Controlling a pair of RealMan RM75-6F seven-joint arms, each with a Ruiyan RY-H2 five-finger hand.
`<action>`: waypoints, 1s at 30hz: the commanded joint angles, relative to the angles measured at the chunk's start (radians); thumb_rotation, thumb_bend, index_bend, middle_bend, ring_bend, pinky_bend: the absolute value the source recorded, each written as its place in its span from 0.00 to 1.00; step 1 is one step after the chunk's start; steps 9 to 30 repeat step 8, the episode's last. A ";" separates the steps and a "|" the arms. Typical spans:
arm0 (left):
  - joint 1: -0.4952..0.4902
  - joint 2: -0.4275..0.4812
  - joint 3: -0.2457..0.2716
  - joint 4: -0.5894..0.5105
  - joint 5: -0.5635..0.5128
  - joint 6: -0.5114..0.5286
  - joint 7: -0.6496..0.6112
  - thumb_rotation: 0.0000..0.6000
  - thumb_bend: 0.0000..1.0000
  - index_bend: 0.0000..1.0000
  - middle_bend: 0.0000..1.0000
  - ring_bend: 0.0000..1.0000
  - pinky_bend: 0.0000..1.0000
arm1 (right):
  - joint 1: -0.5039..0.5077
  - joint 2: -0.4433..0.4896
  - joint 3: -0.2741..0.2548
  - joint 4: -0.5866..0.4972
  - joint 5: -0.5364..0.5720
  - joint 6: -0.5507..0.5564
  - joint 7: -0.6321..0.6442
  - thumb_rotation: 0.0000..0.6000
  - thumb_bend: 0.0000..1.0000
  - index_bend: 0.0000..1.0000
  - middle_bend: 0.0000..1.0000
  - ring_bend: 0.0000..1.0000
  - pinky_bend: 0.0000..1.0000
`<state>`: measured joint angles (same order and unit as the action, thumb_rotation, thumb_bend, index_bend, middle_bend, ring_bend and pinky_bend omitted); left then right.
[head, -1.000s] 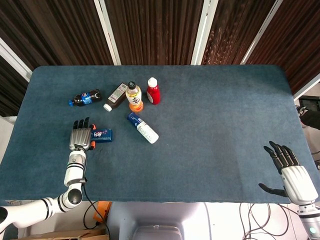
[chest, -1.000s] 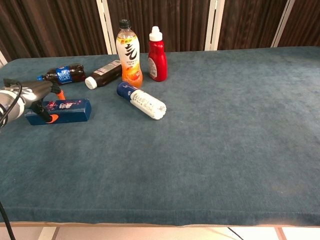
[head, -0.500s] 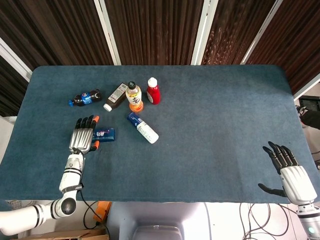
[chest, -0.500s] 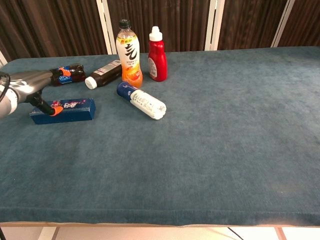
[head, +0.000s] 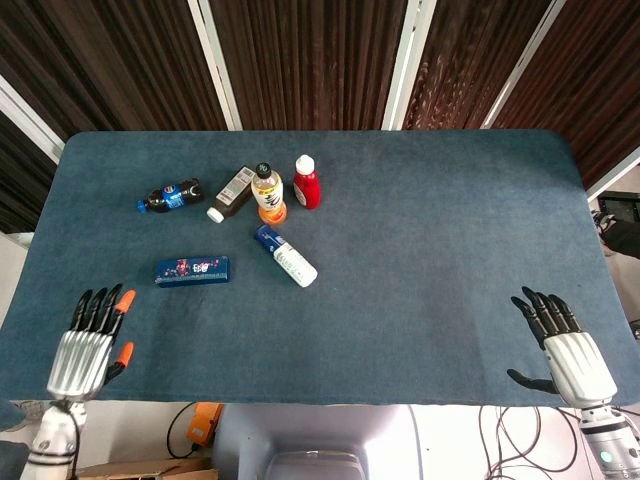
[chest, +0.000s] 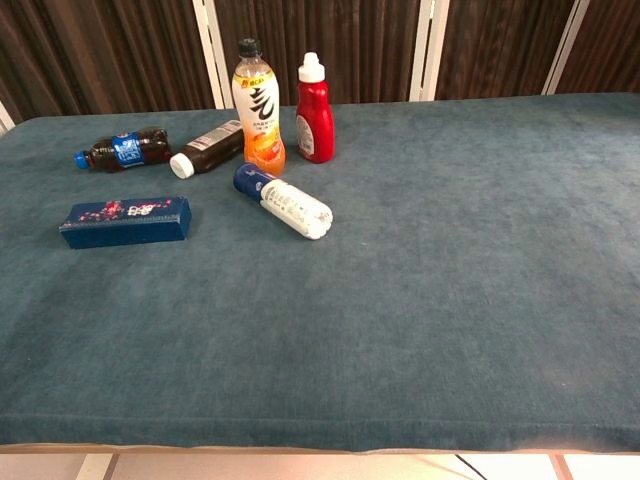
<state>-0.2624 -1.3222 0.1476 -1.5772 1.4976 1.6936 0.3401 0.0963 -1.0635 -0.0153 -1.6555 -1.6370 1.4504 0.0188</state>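
Head view, left hand: left hand (head: 85, 345) at the near left edge of the bench (head: 430, 230), fingers spread and straight, holding nothing; two fingertips are orange.
Head view, nearest thing: blue box (head: 192, 271) lies flat on the blue cloth, apart from the left hand, further in and to its right.
Head view, right hand: right hand (head: 562, 345) at the near right edge of the bench, fingers spread, thumb out to the side, holding nothing, well apart from everything else.
Head view, bottles: white bottle (head: 286, 255) with a blue cap end lies on its side just right of the blue box; orange drink bottle (head: 267, 194) and red bottle (head: 306, 183) stand upright side by side behind it; brown bottle (head: 232, 194) with a white cap lies beside the orange one; cola bottle (head: 170, 195) lies furthest left.
Chest view, hands: neither hand shows here.
Chest view, box: blue box (chest: 125, 221) lies flat near the left side of the bench (chest: 450, 270), long side facing the camera, touching nothing.
Chest view, bottles: white bottle (chest: 285, 201) lies tilted toward the camera, right of the box; orange drink bottle (chest: 257, 106) and red bottle (chest: 314, 111) stand close together at the back; brown bottle (chest: 208, 148) and cola bottle (chest: 122, 149) lie on their sides behind the box.
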 joint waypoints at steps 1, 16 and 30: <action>0.122 0.034 0.077 0.087 0.092 0.078 -0.149 1.00 0.35 0.00 0.00 0.00 0.00 | 0.004 -0.013 -0.003 -0.006 0.003 -0.013 -0.030 1.00 0.14 0.00 0.00 0.00 0.00; 0.114 0.056 0.030 0.078 0.078 0.001 -0.158 1.00 0.34 0.00 0.00 0.00 0.00 | -0.002 -0.023 -0.006 -0.006 0.012 -0.015 -0.076 1.00 0.15 0.00 0.00 0.00 0.00; 0.114 0.056 0.030 0.078 0.078 0.001 -0.158 1.00 0.34 0.00 0.00 0.00 0.00 | -0.002 -0.023 -0.006 -0.006 0.012 -0.015 -0.076 1.00 0.15 0.00 0.00 0.00 0.00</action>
